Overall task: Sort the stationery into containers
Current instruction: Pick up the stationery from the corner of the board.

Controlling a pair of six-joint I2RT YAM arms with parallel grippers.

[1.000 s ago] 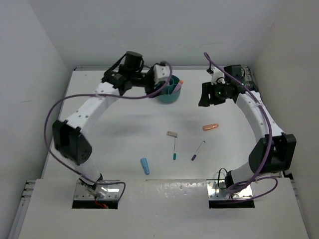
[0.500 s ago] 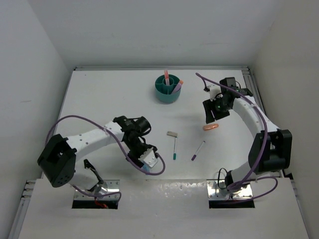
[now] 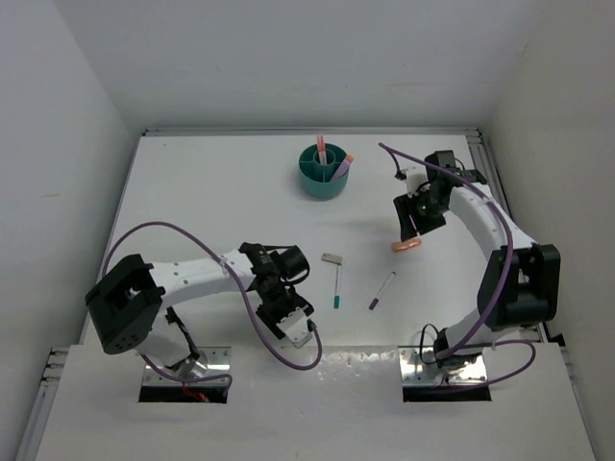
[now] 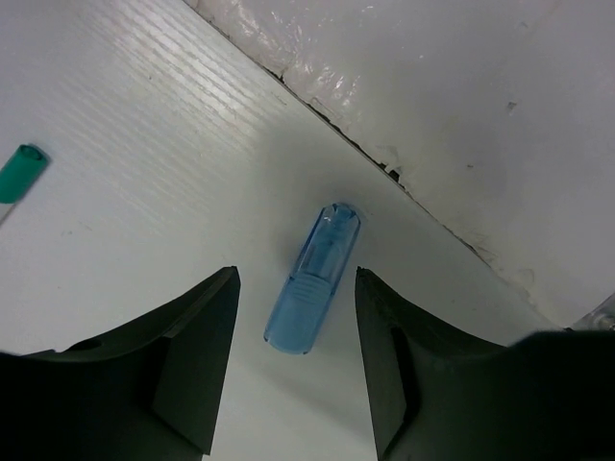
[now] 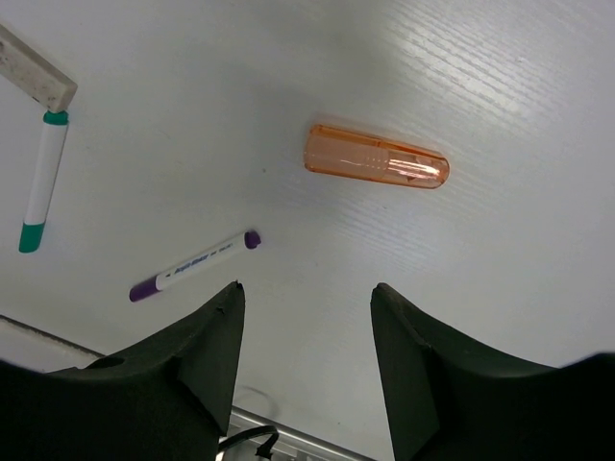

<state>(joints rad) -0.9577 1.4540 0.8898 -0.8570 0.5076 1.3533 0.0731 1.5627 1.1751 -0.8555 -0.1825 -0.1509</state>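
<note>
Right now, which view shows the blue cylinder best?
The left wrist view: the blue cylinder lies whole and close between the tips of the open left claw. In the top external view that arm's wrist covers it. The right wrist view misses it entirely.

I see the cup (image 3: 313, 188) at the far middle of the table (image 3: 211, 202) with pens (image 3: 321, 147) in it, the block (image 3: 332, 258) mid-table at the far end of one pen (image 3: 337, 286), a second pen (image 3: 381, 290) right of that, a cap (image 5: 377, 169) behind it, and another cap (image 4: 313, 279) left by the near edge.
</note>
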